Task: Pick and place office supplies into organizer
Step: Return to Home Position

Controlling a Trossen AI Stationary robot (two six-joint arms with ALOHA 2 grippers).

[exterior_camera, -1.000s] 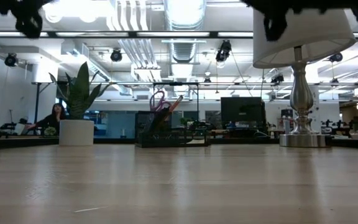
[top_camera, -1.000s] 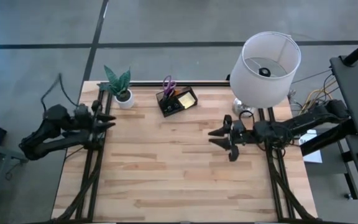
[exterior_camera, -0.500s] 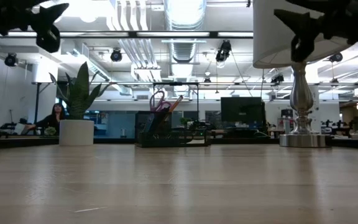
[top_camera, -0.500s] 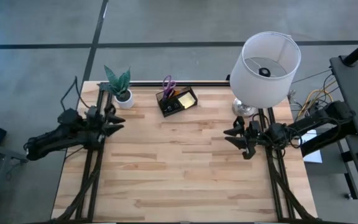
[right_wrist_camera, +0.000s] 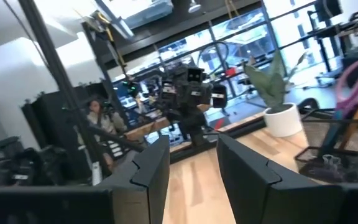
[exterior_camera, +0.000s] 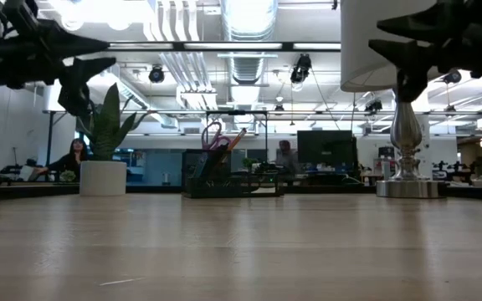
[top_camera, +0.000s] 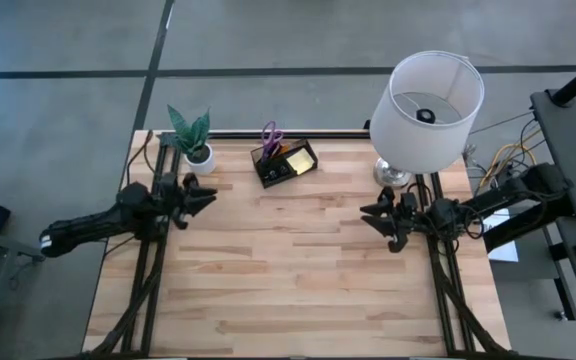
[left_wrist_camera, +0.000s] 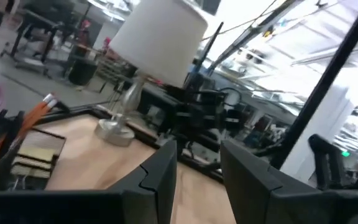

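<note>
Both arms hang empty over the bench [top_camera: 288, 270] with the sorting job apparently all but finished. Seen from overhead, the black organizer [top_camera: 284, 163] sits in the upper centre of the frame, between the potted plant [top_camera: 199, 152] to its left and the white lamp [top_camera: 425, 95] to its right. The purple-handled scissors [top_camera: 270, 135] stand up out of its rear left compartment, and the yellow sticky-note pad [top_camera: 298, 158] lies in the compartment on its right. In the level view an orange pencil [exterior_camera: 234, 139] leans out of the organizer beside the scissors; dark pens appear bunched with it, though they are too small to count.

The left gripper [top_camera: 205, 193] hovers at centre left of the overhead frame, just below the plant, fingers spread and grasping nothing. The right gripper [top_camera: 373, 217] hovers at centre right, below the lamp, likewise released and empty.

No loose supplies show on the wood in any view, so the placing looks complete. What seems left is for both arms to settle into their resting pose.
</note>
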